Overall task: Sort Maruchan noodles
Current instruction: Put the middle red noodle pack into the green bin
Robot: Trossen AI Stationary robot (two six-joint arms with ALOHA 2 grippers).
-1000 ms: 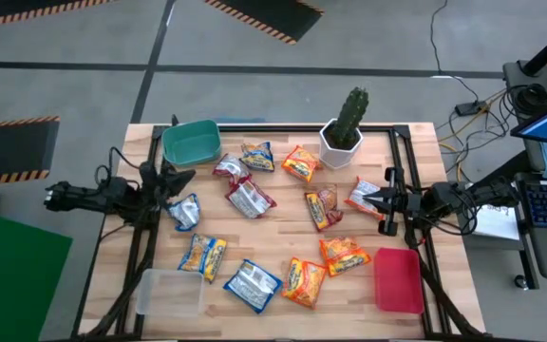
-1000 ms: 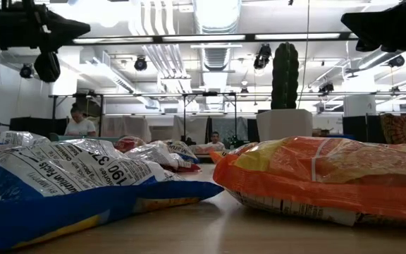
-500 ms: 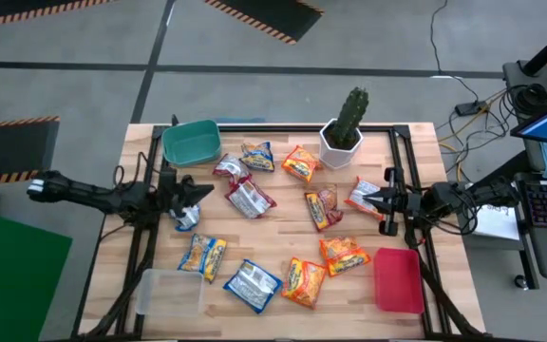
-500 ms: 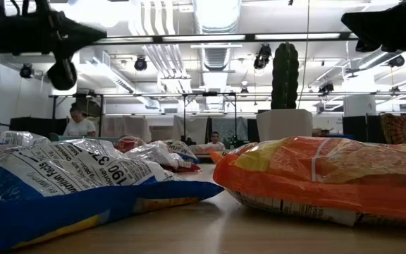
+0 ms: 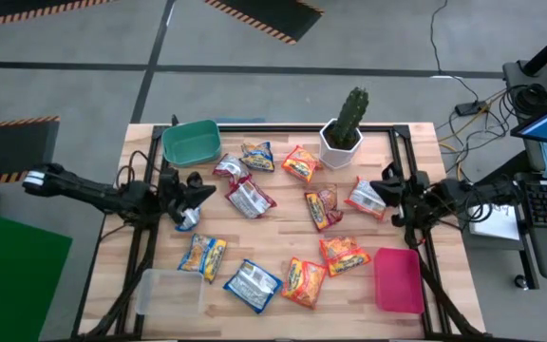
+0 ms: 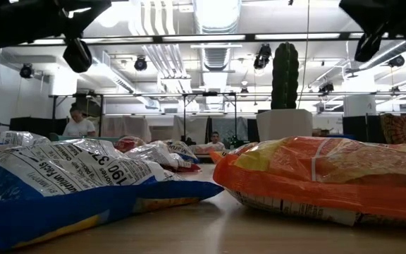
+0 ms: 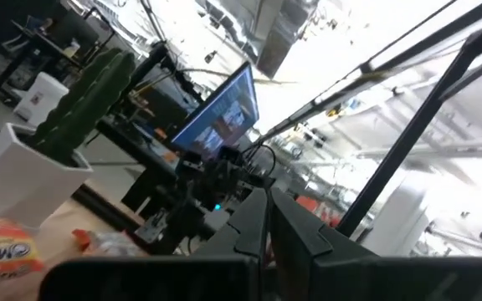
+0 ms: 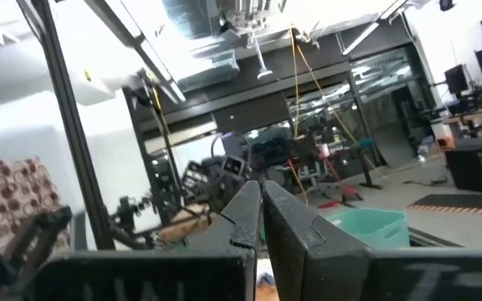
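Hovering at table's nine o'clock, left gripper [image 5: 198, 193] clenched empty above blue-white packet [image 5: 187, 213]: light, crinkly, slippery; pinch sealed edge.

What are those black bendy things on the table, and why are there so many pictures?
They are two robot arms with pinchers called grippers. The top picture looks straight down: the left gripper is at the table's left side and the right gripper at its right. Both are closed and hold nothing. Another camera sits at table height, and one rides on each arm's wrist, looking past its fingers. On the wooden table lie crinkly noodle packets in orange, red and blue, a green tray, a pink tray, a clear tray and a cactus in a white pot.
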